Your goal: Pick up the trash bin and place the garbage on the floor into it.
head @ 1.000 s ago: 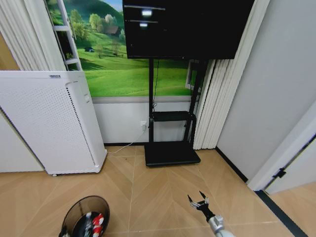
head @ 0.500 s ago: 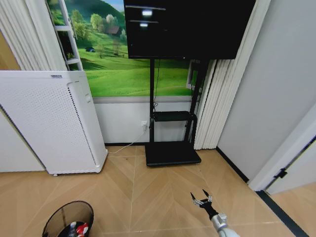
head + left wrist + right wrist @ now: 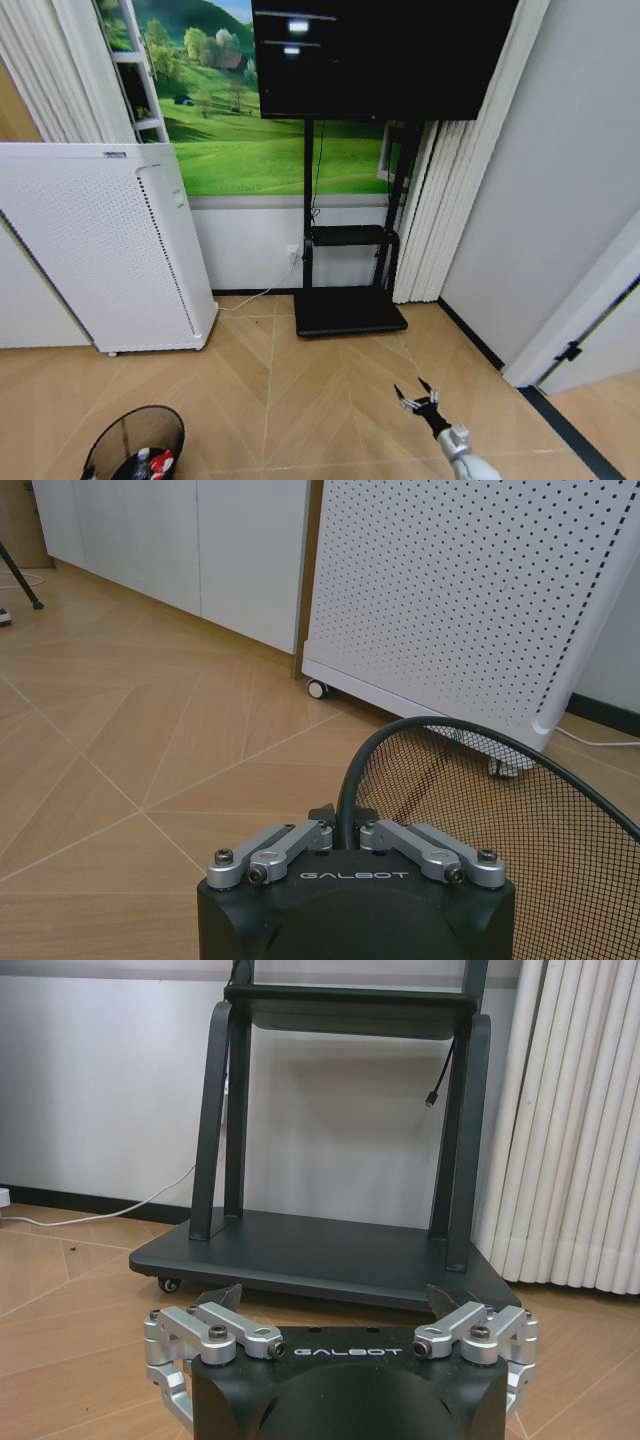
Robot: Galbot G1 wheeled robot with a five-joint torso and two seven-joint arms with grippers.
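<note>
The black wire-mesh trash bin (image 3: 128, 440) is at the lower left of the head view, over the herringbone floor (image 3: 300, 400). Red-and-white garbage (image 3: 160, 464) lies inside it. In the left wrist view my left gripper (image 3: 345, 832) is shut on the bin's rim, and the mesh wall (image 3: 500, 850) curves away beyond the fingers. I cannot tell whether the bin rests on the floor. My right gripper (image 3: 420, 399) hangs open and empty above the floor at the lower right. Its fingers (image 3: 222, 1300) are spread wide in the right wrist view.
A tall white perforated appliance (image 3: 100, 250) stands against the wall just behind the bin, also close in the left wrist view (image 3: 460, 600). A black TV stand (image 3: 348, 310) with a wheeled base (image 3: 310, 1255) stands ahead of the right gripper. Bare floor lies between them.
The trash bin has moved left and lower in the head view and now stands more upright. The right gripper has drifted slightly right and up, still open.
</note>
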